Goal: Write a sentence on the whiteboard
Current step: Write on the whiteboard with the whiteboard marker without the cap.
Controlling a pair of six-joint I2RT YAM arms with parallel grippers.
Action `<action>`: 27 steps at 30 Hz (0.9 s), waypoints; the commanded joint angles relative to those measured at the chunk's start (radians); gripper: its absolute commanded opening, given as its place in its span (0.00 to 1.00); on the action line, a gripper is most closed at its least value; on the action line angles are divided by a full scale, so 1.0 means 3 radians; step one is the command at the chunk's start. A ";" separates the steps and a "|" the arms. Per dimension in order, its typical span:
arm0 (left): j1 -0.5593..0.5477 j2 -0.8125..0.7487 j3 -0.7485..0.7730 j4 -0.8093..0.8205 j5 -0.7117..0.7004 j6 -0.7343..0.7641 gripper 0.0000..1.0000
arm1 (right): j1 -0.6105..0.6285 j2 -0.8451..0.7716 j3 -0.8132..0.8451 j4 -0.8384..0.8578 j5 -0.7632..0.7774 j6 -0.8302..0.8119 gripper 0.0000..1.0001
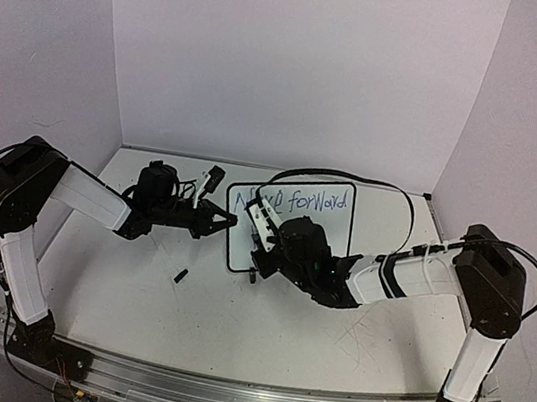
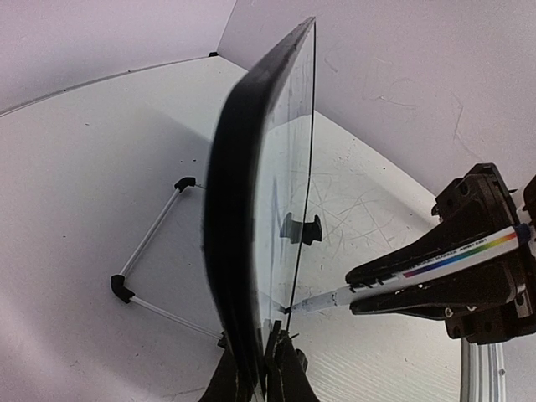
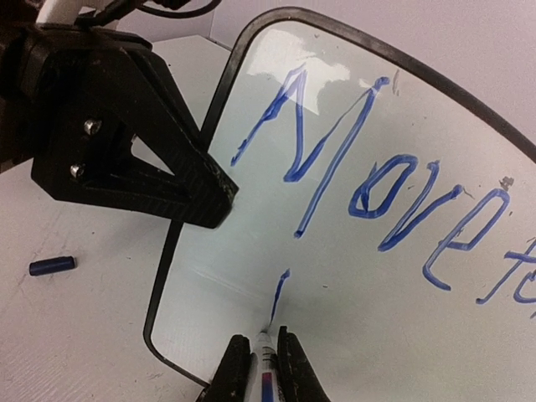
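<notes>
Scuffed and faintly scratched, the white tabletop (image 1: 229, 327) sits between pale matte walls (image 1: 299, 64). Near its middle the whiteboard (image 3: 402, 310) stands nearly upright. It is a glossy white rectangle with a thin black frame and rounded corners, propped from behind by a wire stand (image 2: 151, 243) with black elbow joints. The left pincer (image 2: 260, 373), made of angular black plastic, is clenched on the board's left edge, one finger on each face. The right pincer (image 3: 265, 356) is closed tight around a slim white marker (image 2: 435, 264) (a rainbow stripe runs along its barrel), and the marker's tip touches the writing face low on the left. The sentence (image 3: 377, 193) is in loose blue handwriting: "Move forward" runs across the upper part of the board. Beneath the M there is only one short upright stroke, just above the marker's tip. A small dark blue cap (image 3: 52, 265) lies on its side on the tabletop, just left of the board and apart from both arms.
</notes>
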 commanded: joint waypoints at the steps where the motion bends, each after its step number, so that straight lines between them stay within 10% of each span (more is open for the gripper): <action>1: 0.0053 -0.0049 -0.0036 -0.0163 -0.0602 0.0265 0.00 | -0.0082 0.0031 0.0203 0.0245 0.0160 -0.0070 0.00; 27: 0.0048 -0.0005 -0.0019 -0.0177 -0.0600 0.0275 0.00 | -0.0089 -0.0539 -0.0305 0.0220 -0.0352 0.0105 0.00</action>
